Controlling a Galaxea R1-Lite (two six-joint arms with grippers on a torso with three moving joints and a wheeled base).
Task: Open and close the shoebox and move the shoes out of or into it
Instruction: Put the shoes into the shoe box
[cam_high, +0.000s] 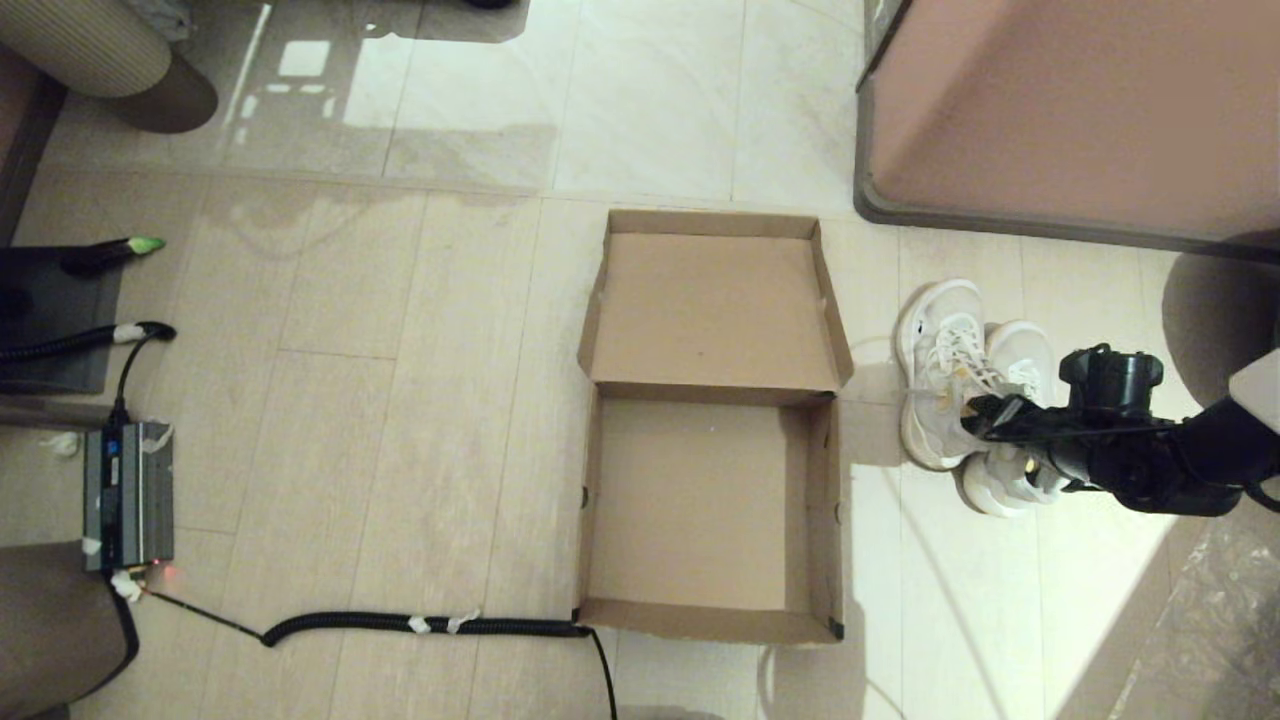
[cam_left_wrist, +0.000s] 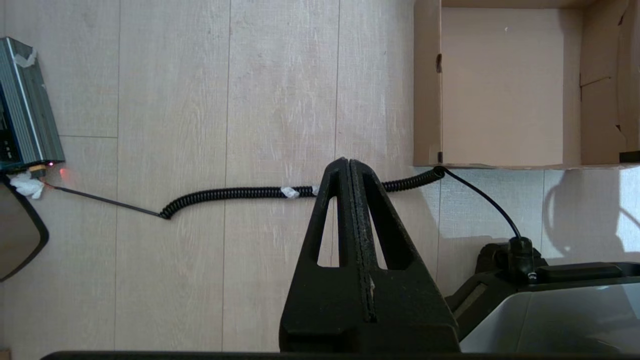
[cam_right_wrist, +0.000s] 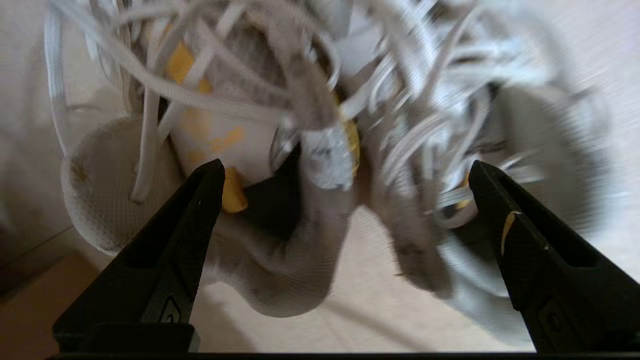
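Note:
The brown cardboard shoebox (cam_high: 820, 500) stands open in the middle of the floor with nothing inside, its lid (cam_high: 715, 300) folded back flat on the far side. The two white lace-up shoes (cam_high: 945, 365) stand side by side on the floor just right of the box. My right gripper (cam_high: 1010, 440) hovers over their heel ends, open; in the right wrist view its fingers (cam_right_wrist: 200, 200) straddle both shoes (cam_right_wrist: 280, 270) without closing on them. My left gripper (cam_left_wrist: 348, 162) is shut on nothing, well above the floor, back toward me and out of the head view.
A large pinkish-brown block with a grey rim (cam_high: 1080, 110) stands behind the shoes at the far right. A coiled black cable (cam_high: 420, 625) runs from the box's near left corner to a grey device (cam_high: 127, 495) at the left.

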